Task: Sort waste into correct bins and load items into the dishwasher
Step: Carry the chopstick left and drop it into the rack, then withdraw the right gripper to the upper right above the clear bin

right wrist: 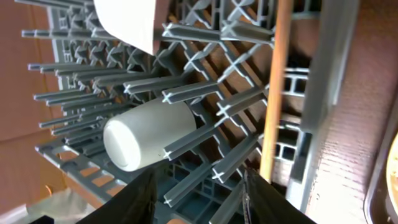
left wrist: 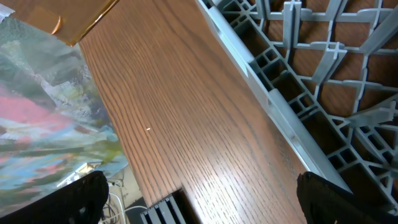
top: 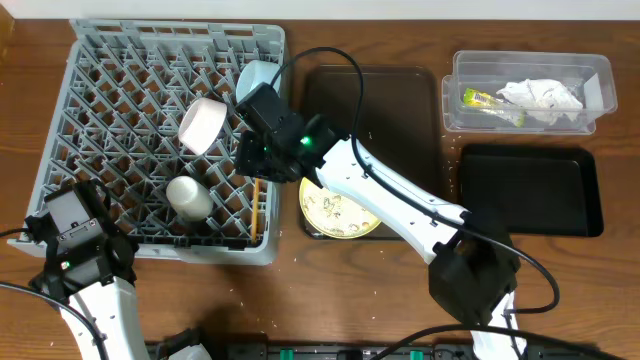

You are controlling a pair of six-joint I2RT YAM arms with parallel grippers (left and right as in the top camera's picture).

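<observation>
Hanging above the right-hand side of the grey dish rack [top: 120, 90], the right gripper [right wrist: 199, 186] had its two fingers spread apart, and nothing sat between them. Just beyond its fingertips, inside the rack, the cream cup [right wrist: 146, 134] lay on its side among the pegs. The wooden chopsticks [top: 258, 212] lay along the inside of the rack's right wall. The pinkish-white bowl [top: 205, 125] stood tilted on the pegs near the rack's middle, and the light blue bowl [top: 258, 78] leaned at the rack's far right corner.

The left gripper [left wrist: 202, 190] hovered over bare table just outside the rack's near left corner, its fingers also wide apart and empty.

Just right of the rack lay the brown serving tray [top: 400, 100], with the pale yellow plate [top: 345, 215] flat on its near end, partly covered by the right arm. Well to the right of the rack stood the clear tub [top: 600, 75], which held the crumpled napkin [top: 545, 95] and the yellow-green wrapper [top: 487, 100]. The black tray [top: 530, 190] sat just in front of the tub, as far from the rack as the tub was.
</observation>
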